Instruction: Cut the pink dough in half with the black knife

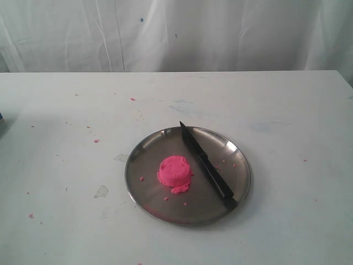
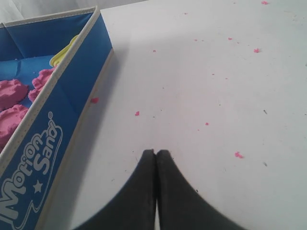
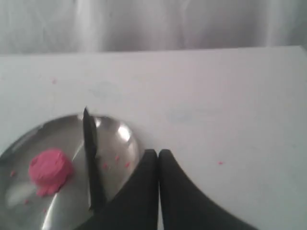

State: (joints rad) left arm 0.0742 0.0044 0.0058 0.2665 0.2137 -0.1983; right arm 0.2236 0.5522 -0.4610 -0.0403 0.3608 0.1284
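The pink dough (image 1: 175,172) is one rounded mound in the middle of the round steel plate (image 1: 143,160). The black knife (image 1: 205,163) lies across the plate's right side, its tip toward the back rim. Neither gripper appears in the exterior view. In the right wrist view my right gripper (image 3: 158,153) is shut and empty, hovering by the plate (image 3: 124,132), with the knife (image 3: 91,155) and dough (image 3: 49,168) beside it. My left gripper (image 2: 156,153) is shut and empty above bare table, far from the plate.
A blue Motion Sand box (image 2: 62,105) holding pink sand shapes (image 2: 12,93) stands beside the left gripper. Small pink crumbs (image 1: 96,140) are scattered over the white table (image 1: 287,110). A white curtain (image 1: 220,33) hangs behind the table.
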